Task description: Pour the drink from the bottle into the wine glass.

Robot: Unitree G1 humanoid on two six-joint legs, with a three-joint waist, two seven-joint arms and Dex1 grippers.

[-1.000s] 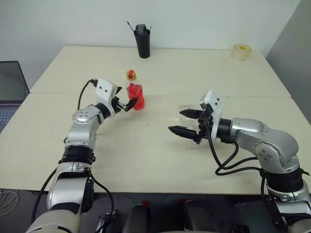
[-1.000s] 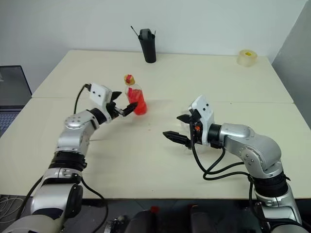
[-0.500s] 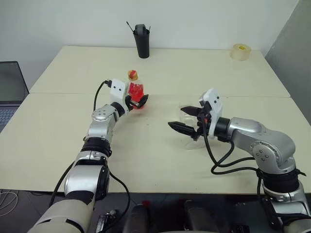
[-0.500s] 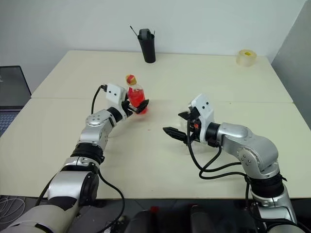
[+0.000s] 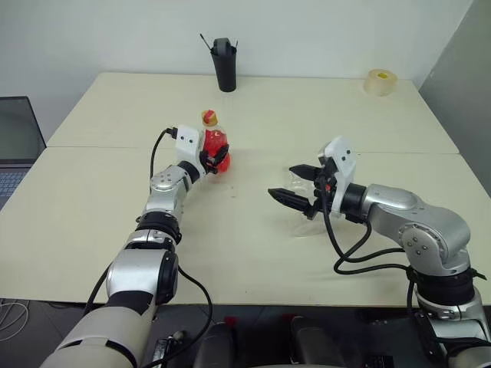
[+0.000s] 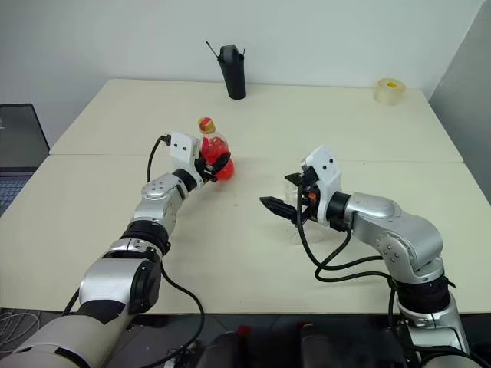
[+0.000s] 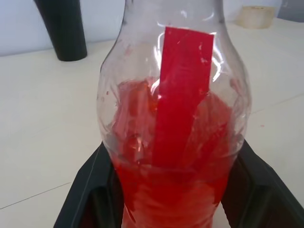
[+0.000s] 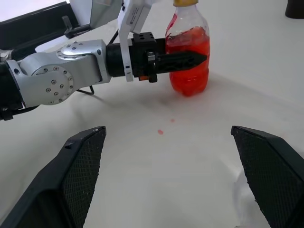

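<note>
Since the earlier frames the left gripper [image 6: 217, 165] has advanced from just beside the bottle [image 6: 212, 153] to straddle its lower body, and its jaws have narrowed until a black finger lies against each side of the bulging wall, so they now grip the bottle; the right gripper [image 6: 288, 196] has barely shifted, its jaws spread wide and holding nothing. The bottle stands upright on the counter [image 5: 253, 253], near its middle seam, its yellow-and-red cap [image 5: 207, 117] on and the drink [image 7: 171, 185] filling roughly the lower half. The wine glass [image 5: 299, 188] stands beside the right jaws, partly behind one finger, faint against the pale surface and well apart from the bottle. Risks, as judged from here: the rounded, smooth wall may slip or rotate within so low a hold once lifted; the soft plastic may buckle under pressure; the cap blocks any pour until removed; and closing or sweeping the right jaws carelessly could topple the thin-stemmed glass.
</note>
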